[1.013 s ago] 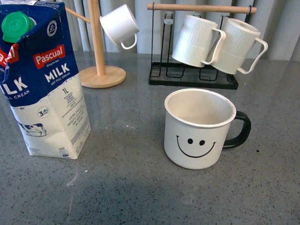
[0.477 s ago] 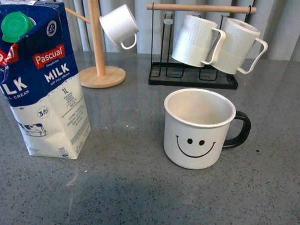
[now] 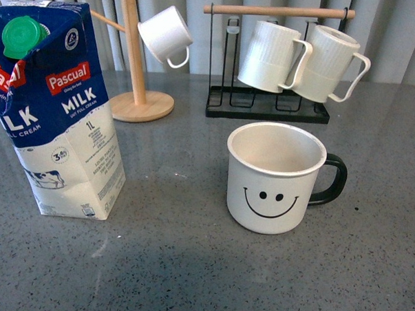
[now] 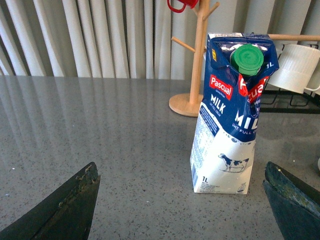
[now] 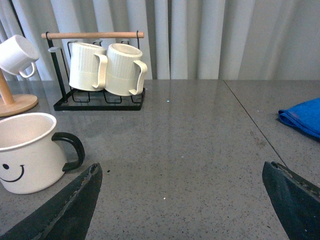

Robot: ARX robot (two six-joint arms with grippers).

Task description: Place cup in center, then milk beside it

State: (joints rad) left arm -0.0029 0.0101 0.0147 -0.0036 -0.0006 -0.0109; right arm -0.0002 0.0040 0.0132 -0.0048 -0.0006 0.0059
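Cup (image 3: 272, 179) stands upright near the middle of the grey table (image 3: 189, 265), handle toward the robot's right; milk (image 3: 61, 115) stands upright well apart on the left, green cap on. Left gripper (image 4: 181, 170) and right gripper (image 5: 182, 167) both have jaws spread wide and hold nothing, with the carton ahead of the left one. Judgement: the cup step looks done or nearly so and the milk step is in hand; next move calls for the left arm to advance, clamp the carton body, and set it just beside the cup without bumping it.
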